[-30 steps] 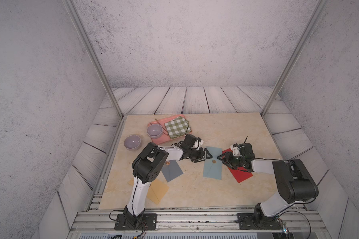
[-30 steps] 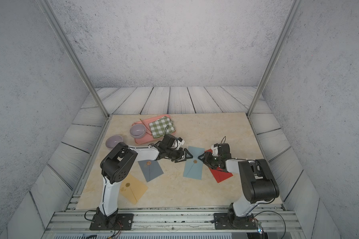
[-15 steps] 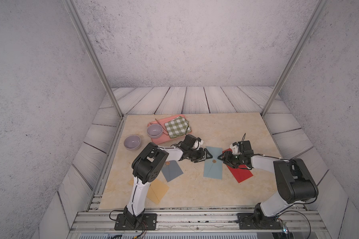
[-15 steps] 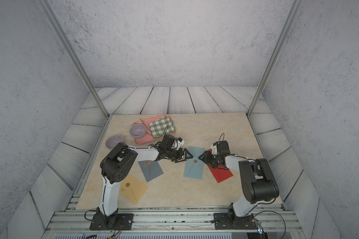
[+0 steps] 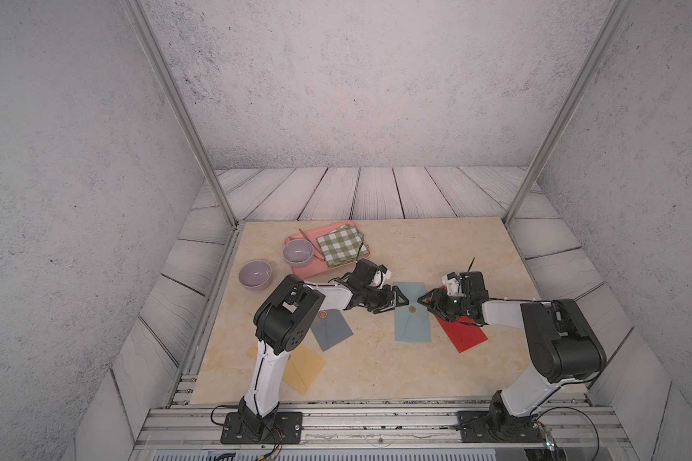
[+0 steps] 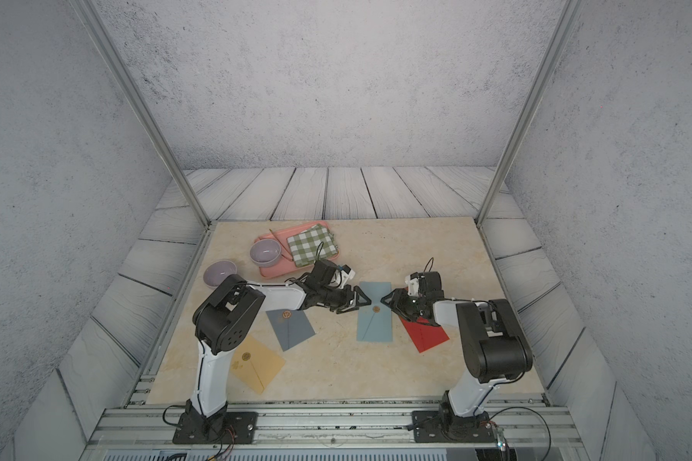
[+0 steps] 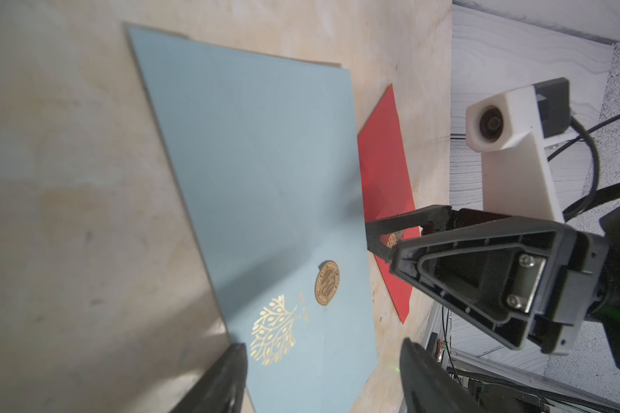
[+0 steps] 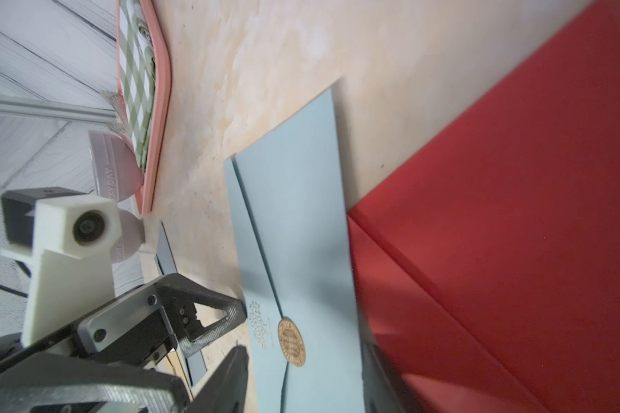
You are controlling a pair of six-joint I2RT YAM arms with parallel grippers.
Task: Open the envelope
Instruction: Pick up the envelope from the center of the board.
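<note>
Two end effectors face each other across the envelope (image 5: 412,319), which lies flat on the bench (image 5: 376,367) between them. The left end effector (image 5: 401,301) has stayed put, jaws wide. The right end effector (image 5: 425,301) has crept toward the seal (image 8: 291,343), part open and empty — likely lining up on the flap, still down. The right wrist view best shows the flap's edge — top views show a mere dot.

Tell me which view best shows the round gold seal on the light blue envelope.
Right wrist: the round gold seal is largest, unobstructed, its embossing visible. The left wrist shows it slightly smaller; both top views, only a tiny dot.
</note>
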